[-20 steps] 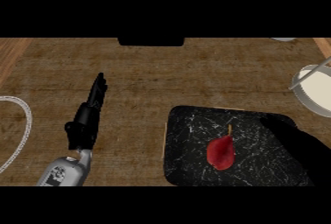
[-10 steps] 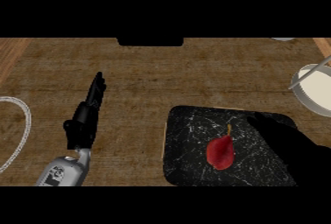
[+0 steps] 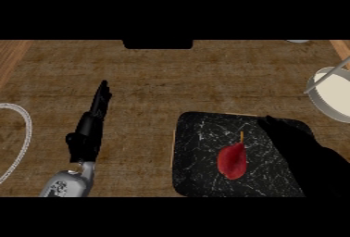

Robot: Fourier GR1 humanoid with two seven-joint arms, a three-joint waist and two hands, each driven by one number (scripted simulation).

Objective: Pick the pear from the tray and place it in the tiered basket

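A red pear (image 3: 232, 160) with a thin yellow stem lies on the black marbled tray (image 3: 205, 148) at the lower right. My right hand (image 3: 301, 150) reaches over the tray's right part, just right of the pear, fingers straight and apart from it. The tiered basket (image 3: 331, 92) shows as a white round bowl with a grey rim at the right edge. At the left, my left hand (image 3: 92, 122) rests on the counter with its fingers stretched straight toward the far side.
A white looped rim (image 3: 21, 139) curves along the left edge. A dark block (image 3: 157, 44) sits at the counter's far edge. Bare wood counter (image 3: 205, 78) stretches between the tray and the far edge.
My right hand has moved left over the tray, closer to the pear. The pear, the tray and my left hand stay where they were.
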